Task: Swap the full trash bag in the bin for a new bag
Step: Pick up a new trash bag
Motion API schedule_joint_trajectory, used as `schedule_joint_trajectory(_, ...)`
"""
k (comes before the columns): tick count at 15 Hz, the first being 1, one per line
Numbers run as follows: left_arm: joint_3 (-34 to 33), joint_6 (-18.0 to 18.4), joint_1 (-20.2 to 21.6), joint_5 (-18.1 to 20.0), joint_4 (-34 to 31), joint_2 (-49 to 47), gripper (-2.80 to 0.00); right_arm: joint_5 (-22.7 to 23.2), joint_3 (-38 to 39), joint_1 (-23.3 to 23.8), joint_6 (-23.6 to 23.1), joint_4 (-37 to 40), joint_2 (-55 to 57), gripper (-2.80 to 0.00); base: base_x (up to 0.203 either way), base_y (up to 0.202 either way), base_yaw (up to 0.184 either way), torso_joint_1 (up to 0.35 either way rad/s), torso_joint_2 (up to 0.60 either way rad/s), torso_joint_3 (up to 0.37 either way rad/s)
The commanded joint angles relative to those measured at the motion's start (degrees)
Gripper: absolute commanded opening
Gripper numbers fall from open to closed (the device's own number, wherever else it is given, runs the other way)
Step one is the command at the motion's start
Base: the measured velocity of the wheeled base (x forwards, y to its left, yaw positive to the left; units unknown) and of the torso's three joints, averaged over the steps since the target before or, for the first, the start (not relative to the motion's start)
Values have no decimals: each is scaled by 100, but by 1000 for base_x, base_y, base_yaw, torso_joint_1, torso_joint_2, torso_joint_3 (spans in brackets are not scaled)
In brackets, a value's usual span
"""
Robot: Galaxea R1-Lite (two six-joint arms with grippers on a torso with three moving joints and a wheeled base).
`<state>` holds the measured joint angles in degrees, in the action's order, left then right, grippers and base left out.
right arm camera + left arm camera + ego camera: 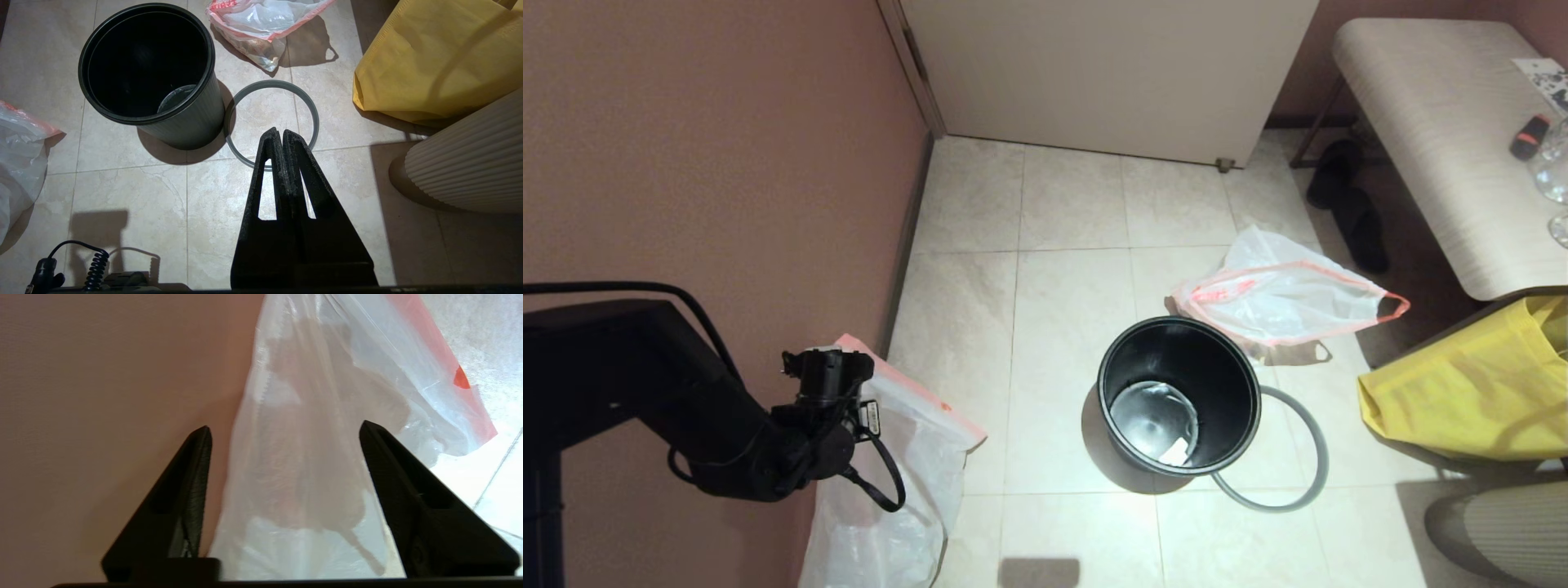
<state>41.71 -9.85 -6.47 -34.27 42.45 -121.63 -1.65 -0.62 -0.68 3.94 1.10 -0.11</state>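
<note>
So the left gripper (286, 433) hangs with its jaws spread, clamped on nothing, right over the new bag (890, 490) slumped against the wall. The full trash bag (1282, 298) lies on the floor at about 1 o'clock from the bin (1176, 396), long axis running 10 to 4. I'd say the right gripper (282, 132), pressed together over the grey hoop (271, 122), is the nearer one.

Head camera is looking down from high up, taking in the floor (1062, 327) widely, left arm low at its left. Left wrist camera is sitting right behind the left gripper (286, 433), facing the new bag (310, 457) close ahead of the fingers. Right wrist camera is facing down past the right gripper (282, 132); ahead of it the bin (151, 73) and hoop (312, 110), both shared with the head view.
</note>
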Motion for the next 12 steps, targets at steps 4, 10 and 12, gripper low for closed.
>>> schedule_joint_trajectory(4, 498, -498, 38, 143, 60, -752, 0, -2, 1, -2, 2, -4, 11, -280, 0, 0, 0, 0, 0, 0)
schedule_joint_trajectory(10, 473, -965, -64, -73, 1077, -1754, 0, -2, 1, -2, 2, 1, 11, -280, 0, 0, 0, 0, 0, 0)
schedule_joint_trajectory(12, 480, -984, -34, -93, 1264, -2204, 0, -2, 1, -2, 2, -4, 11, -280, 0, 0, 0, 0, 0, 0)
